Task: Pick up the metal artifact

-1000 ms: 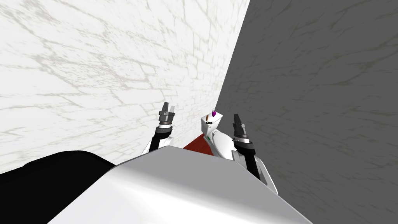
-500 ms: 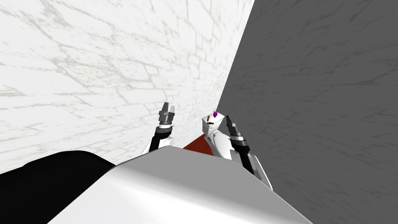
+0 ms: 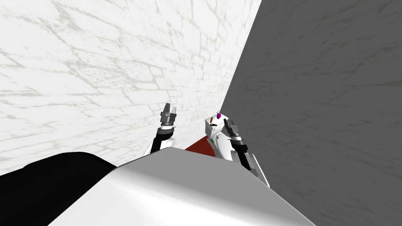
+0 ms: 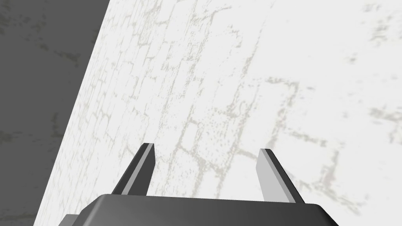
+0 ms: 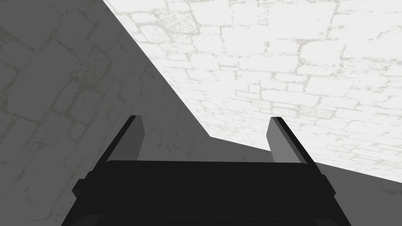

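Metal artifact (image 3: 211, 119), my guess being the small brownish bit, sat on the white tank (image 3: 214, 128) in the corner. Right gripper (image 3: 228, 121) had swung in toward it but was still well short, fingers apart, so the grab was not yet close. Left gripper (image 3: 170, 106) hung idle, also spread.

Matt white wall (image 3: 98, 59), rough-looking, patterned with pale grey stone blocks and cracks. Same stonework on the grey wall (image 3: 322, 98), dull and shaded. Smooth, plain white toilet (image 3: 218, 144), ceramic or plastic hard to tell. Flat, matt red-brown floor (image 3: 198, 146), material unclear. Smooth, matt light grey jaws on the left gripper (image 4: 206, 147) and right gripper (image 5: 205, 117); dark bodies with a faint sheen.
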Robot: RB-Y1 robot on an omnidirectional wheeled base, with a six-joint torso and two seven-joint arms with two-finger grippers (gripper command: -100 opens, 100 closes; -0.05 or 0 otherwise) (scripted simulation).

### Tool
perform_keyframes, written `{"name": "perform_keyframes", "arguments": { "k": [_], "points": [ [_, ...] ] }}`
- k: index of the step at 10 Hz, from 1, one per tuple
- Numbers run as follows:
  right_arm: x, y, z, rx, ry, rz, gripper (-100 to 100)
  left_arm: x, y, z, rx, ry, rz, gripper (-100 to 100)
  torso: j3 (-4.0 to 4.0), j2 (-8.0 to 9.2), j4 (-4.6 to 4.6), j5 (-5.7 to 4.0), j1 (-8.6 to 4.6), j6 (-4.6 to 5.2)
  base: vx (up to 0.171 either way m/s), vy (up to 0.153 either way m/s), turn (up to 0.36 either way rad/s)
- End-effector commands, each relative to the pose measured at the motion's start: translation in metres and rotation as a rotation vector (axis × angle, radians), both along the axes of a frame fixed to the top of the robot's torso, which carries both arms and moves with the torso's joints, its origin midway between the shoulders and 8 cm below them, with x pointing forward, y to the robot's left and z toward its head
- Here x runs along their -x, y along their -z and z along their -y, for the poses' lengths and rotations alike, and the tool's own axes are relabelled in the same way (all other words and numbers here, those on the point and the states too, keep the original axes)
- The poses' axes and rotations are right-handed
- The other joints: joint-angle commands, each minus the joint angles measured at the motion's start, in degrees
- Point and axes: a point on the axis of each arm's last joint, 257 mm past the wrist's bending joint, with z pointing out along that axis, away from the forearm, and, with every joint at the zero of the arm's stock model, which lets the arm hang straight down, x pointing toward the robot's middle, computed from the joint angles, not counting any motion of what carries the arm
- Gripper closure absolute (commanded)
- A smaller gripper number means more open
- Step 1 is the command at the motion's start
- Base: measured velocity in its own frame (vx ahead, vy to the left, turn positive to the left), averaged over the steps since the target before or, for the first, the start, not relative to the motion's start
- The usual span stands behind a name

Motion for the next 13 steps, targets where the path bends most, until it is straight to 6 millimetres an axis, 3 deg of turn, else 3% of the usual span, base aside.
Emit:
{"name": "perform_keyframes", "arguments": {
  "k": [1, 6, 7, 8, 9, 10, 11, 12, 13],
  "points": [
    [-0.003, 0.006, -0.001, 0.048, 0.021, -0.013, -100, 0.000, 0.000, 0.000, 0.000, 0.000, 0.000, 0, 0.00, 0.00, 0.00, 0.00, 0.00, 0.00, 0.005, -0.002, 0.040],
    [-0.025, 0.050, -0.001, 0.256, 0.116, -0.088, -100, 0.000, 0.000, 0.000, 0.000, 0.000, 0.000, 0, 0.01, 0.02, 0.01, 0.01, 0.01, 0.02, 0.005, 0.000, 0.068],
    [-0.025, 0.051, -0.002, 0.267, 0.118, -0.088, -100, 0.000, 0.000, 0.000, 0.000, 0.000, 0.000, 0, 0.01, 0.02, 0.00, 0.01, 0.02, 0.01, 0.005, -0.001, 0.042],
    [-0.031, 0.065, -0.001, 0.332, 0.146, -0.114, -100, 0.000, 0.000, 0.000, 0.000, 0.000, 0.000, 0, 0.02, 0.03, 0.01, 0.01, 0.01, 0.03, 0.004, 0.002, 0.094],
    [-0.031, 0.066, -0.001, 0.344, 0.148, -0.114, -100, 0.000, 0.000, 0.000, 0.000, 0.000, 0.000, 0, 0.01, 0.02, 0.00, 0.00, 0.01, 0.00, 0.005, -0.001, 0.045],
    [-0.038, 0.081, 0.000, 0.408, 0.174, -0.139, -100, 0.000, 0.000, 0.000, 0.000, 0.000, 0.000, 0, 0.01, 0.02, 0.01, 0.01, 0.01, 0.02, 0.005, 0.001, 0.084],
    [-0.038, 0.082, -0.001, 0.422, 0.177, -0.139, -100, 0.000, 0.000, 0.000, 0.000, 0.000, 0.000, 0, 0.01, 0.02, 0.01, 0.01, 0.02, 0.01, 0.005, 0.000, 0.040],
    [-0.043, 0.097, 0.001, 0.490, 0.202, -0.164, -100, 0.000, 0.000, 0.000, 0.000, 0.000, 0.000, 0, 0.01, 0.02, 0.00, 0.01, 0.01, 0.03, 0.006, 0.002, 0.087],
    [-0.043, 0.098, 0.000, 0.501, 0.204, -0.163, -100, 0.000, 0.000, 0.000, 0.000, 0.000, 0.000, 0, 0.01, 0.01, 0.00, 0.01, 0.02, 0.01, 0.006, 0.000, 0.053]
  ]
}}
